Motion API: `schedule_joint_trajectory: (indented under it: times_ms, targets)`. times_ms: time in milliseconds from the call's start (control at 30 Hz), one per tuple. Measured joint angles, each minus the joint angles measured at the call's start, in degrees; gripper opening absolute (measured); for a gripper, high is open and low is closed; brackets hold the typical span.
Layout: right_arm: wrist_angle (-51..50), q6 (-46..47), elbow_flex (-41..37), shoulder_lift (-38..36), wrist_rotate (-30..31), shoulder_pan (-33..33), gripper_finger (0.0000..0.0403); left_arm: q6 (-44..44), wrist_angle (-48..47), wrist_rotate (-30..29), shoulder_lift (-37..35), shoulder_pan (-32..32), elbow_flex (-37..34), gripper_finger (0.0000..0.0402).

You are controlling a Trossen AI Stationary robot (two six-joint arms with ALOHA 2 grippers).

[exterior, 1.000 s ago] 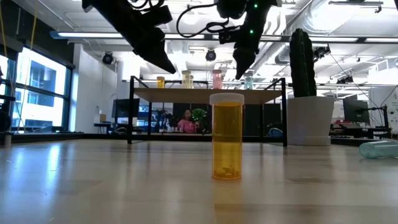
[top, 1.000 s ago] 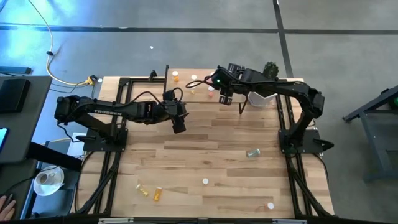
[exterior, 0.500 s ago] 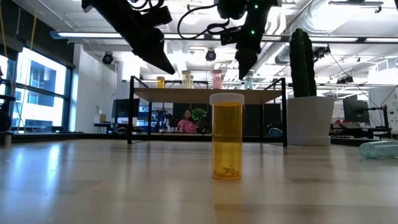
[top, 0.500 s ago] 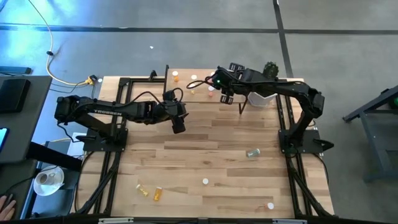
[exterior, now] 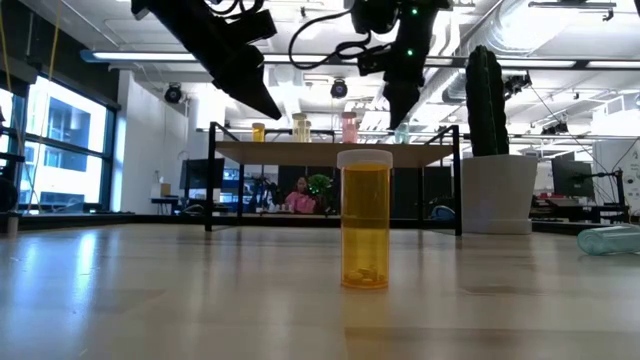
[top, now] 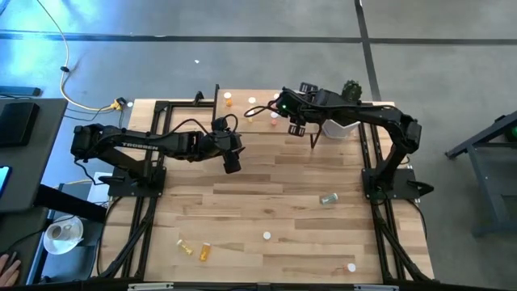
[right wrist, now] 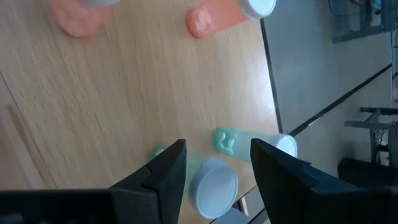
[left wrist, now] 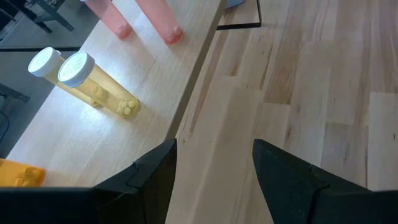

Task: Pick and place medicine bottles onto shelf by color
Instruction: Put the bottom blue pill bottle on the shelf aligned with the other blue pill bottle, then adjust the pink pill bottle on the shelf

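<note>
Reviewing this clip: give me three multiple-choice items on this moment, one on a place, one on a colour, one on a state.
1. Where is the right gripper?
A. Above the shelf, at its green-bottle end
B. Folded back by its own base
C. Outside every view

2. What colour is the upright bottle nearest the low camera?
A. Green
B. Orange
C. Pink

3. What state is the left gripper in?
A. Shut on a yellow bottle
B. Open, holding nothing
C. Shut on nothing

Answers: 1 A, since its wrist view looks down on the green bottles standing on the shelf board. 2 B, as its body is translucent orange under a white cap. 3 B, because its wrist view shows the fingers apart with only bare wood between them.
</note>
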Motion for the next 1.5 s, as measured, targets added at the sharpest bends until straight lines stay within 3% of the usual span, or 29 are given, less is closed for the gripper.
schedule_joint_trajectory:
  times_ms: [267, 967, 1500]
  targets:
    - [-1.95, 1.54, -0.02, -0.02, 2.57, 0.00, 0.0170, 0.08, 0.00, -0.04, 0.00, -0.01, 0.02, 0.0200]
    - [-1.24, 1.30, 0.11, -0.37, 2.49, 4.36, 0.0170, 1.54, -2.82, -1.54, -0.04, -0.07, 0.02, 0.0200]
    - [-14.99, 5.31, 19.57, -1.04, 2.31, 10.32, 0.0169, 1.94, -8.75, -4.44, -12.25, -0.08, 0.02, 0.0200]
